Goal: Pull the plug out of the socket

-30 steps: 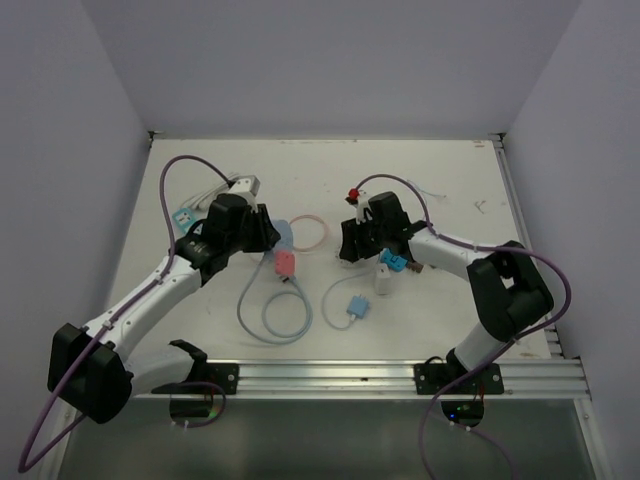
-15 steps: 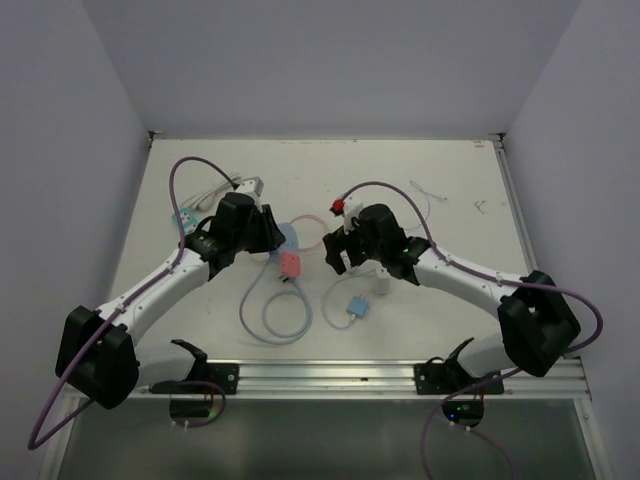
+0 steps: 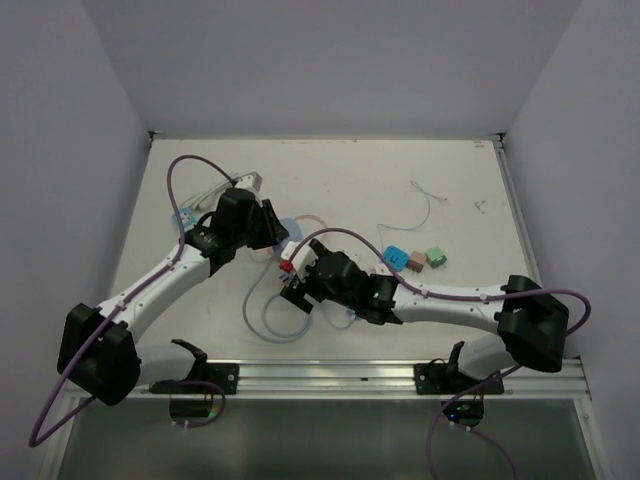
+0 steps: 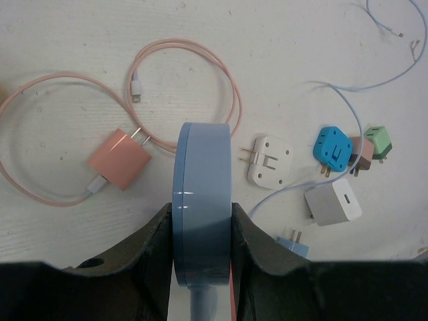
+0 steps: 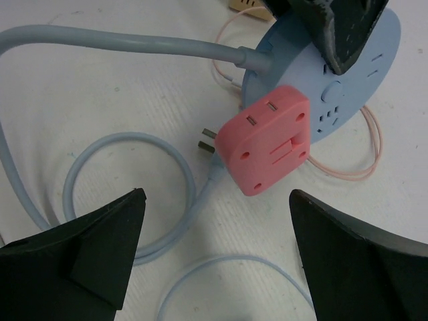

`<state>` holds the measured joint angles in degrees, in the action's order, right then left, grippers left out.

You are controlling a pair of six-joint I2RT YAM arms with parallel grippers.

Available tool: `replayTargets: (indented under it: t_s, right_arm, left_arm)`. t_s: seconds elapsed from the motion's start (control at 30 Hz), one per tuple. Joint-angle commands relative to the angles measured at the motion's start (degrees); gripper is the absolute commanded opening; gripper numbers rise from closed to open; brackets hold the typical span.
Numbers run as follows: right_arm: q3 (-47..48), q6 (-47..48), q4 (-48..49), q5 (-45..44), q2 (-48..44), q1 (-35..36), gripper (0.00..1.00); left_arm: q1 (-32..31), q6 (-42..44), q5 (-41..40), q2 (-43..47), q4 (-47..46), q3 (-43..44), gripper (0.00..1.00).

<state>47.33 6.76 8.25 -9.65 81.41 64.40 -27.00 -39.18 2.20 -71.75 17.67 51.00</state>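
In the left wrist view my left gripper [image 4: 200, 224] is shut on the round pale-blue socket [image 4: 202, 167], held on edge between its fingers. The right wrist view shows the socket's face [image 5: 338, 93] with the pink plug [image 5: 267, 139] at its lower left edge. My right gripper [image 5: 217, 194] is open just short of the plug, one finger to each side and not touching it. The left gripper's dark fingers [image 5: 341, 30] pinch the socket's far rim. From above, the right gripper [image 3: 297, 277] sits beside the pink plug [image 3: 287, 265], right below the left gripper [image 3: 262, 228].
The socket's grey-blue cable [image 5: 134, 43] loops on the table [image 3: 275, 318]. A pink charger [image 4: 119, 160] with its pink cable lies left of the socket. A white adapter [image 4: 269, 160], blue adapter [image 4: 332, 147], green adapter [image 4: 378, 140] and white cube [image 4: 332, 202] lie to the right.
My right arm swung left from the group of adapters to the pink plug, and its jaws opened wide. The left gripper kept its hold on the socket and barely moved.
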Motion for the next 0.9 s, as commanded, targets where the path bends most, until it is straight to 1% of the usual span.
replayTargets:
  t_s: [0.0, 0.13, 0.27, 0.5, 0.63, 0.77, 0.87]
  right_arm:
    - [3.6, 3.4, 4.2, -9.9, 2.9, 1.7, 0.93]
    - [4.5, 3.6, 5.9, -14.3, 5.4, 2.0, 0.92]
    - [5.1, 3.6, 6.9, -18.5, 5.8, 2.0, 0.9]
    - [3.0, 3.6, 7.8, -19.7, 3.2, 2.0, 0.88]
    - [1.8, 4.3, 8.4, -21.8, 1.7, 2.0, 0.86]
    - [0.9, 5.0, 8.2, -22.8, 0.1, 0.8, 0.85]
    - [0.3, 4.8, 7.4, -21.6, -1.3, -0.7, 0.84]
  left_arm:
    - [0.3, -1.8, 2.5, 0.4, -3.0, 3.0, 0.0]
    - [0.3, -1.3, 3.3, 1.1, -2.6, 2.7, 0.0]
    - [0.3, 0.2, 3.9, 1.4, -1.5, 2.5, 0.0]
    - [0.3, 2.6, 3.4, 1.4, 0.3, 1.7, 0.0]
    - [0.3, 3.8, 3.3, 1.4, 1.0, 1.3, 0.0]
    - [0.3, 5.4, 2.5, 1.7, 2.7, 1.3, 0.0]
    - [0.3, 6.6, 1.8, 2.0, 3.3, 1.2, 0.0]
